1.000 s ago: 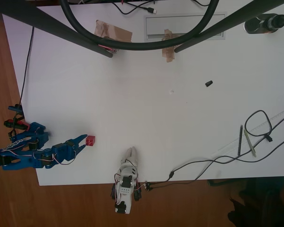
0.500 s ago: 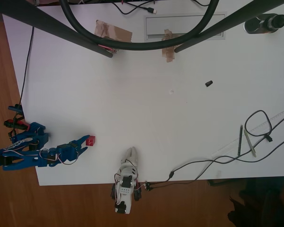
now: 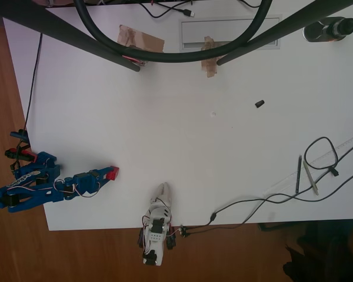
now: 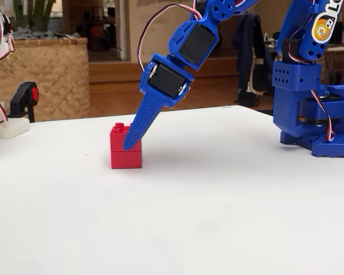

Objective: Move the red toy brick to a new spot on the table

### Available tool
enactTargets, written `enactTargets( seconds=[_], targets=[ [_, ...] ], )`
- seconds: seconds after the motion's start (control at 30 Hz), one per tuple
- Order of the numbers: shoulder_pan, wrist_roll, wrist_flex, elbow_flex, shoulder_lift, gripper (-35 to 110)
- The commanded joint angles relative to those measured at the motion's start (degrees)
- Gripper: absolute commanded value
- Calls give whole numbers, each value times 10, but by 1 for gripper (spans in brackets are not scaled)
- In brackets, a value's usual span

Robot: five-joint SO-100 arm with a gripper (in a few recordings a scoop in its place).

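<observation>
In the overhead view the blue plastic arm (image 3: 41,187) sits at the left edge of the table (image 3: 182,147), near its lower left corner, its base half over the wooden floor (image 3: 6,88). Thin wires loop along its links. Its gripper (image 3: 106,175) reaches right, and its tip meets the brick (image 3: 112,172), a small glossy red block that stands close to the table's lower edge and not far from the left one.

In the fixed view the brick (image 4: 125,146) looks like two square pieces stacked, with a round stud on top, resting flat on the smooth matte white top. One tapered, perforated blue finger (image 4: 144,119) slants down across the brick's right front face and touches it; the other finger is hidden, so I cannot tell whether the fingers are clamped on the brick or merely against it.

Right of the brick in the overhead view, a white arm (image 3: 157,226) lies over the lower edge. Above and to the right the white top is wide and bare up to the brown tape (image 3: 140,40) patches and a grey slot (image 3: 229,34) at the far edge. A small dark bit (image 3: 259,103) lies right of centre. At the right, black cables (image 3: 317,158), two pens (image 3: 304,174) and a ruler (image 3: 335,155) crowd the lower corner
</observation>
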Motion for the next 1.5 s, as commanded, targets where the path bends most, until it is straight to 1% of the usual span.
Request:
enactTargets(
  seconds=[0.0,0.07,0.23,0.4,0.5,0.73,0.83,0.93,1.1,1.2,1.27,1.37,1.47],
  targets=[
    [5,11,-26,-2,8,2],
    [13,15,-4,-16,22,1],
    [82,33,157,-168,57,0],
    [217,18,301,-322,43,0],
    [319,-4,337,-357,32,0],
    [589,-50,344,-366,-30,0],
    [680,-65,335,-364,-75,0],
    [744,-82,306,-344,-106,0],
    [787,-86,241,-284,-140,0],
    [795,-91,235,-257,-144,0],
    [799,-98,229,-237,-135,6],
    [802,-127,240,-236,-99,21],
    [792,-149,265,-279,-39,28]
  ],
)
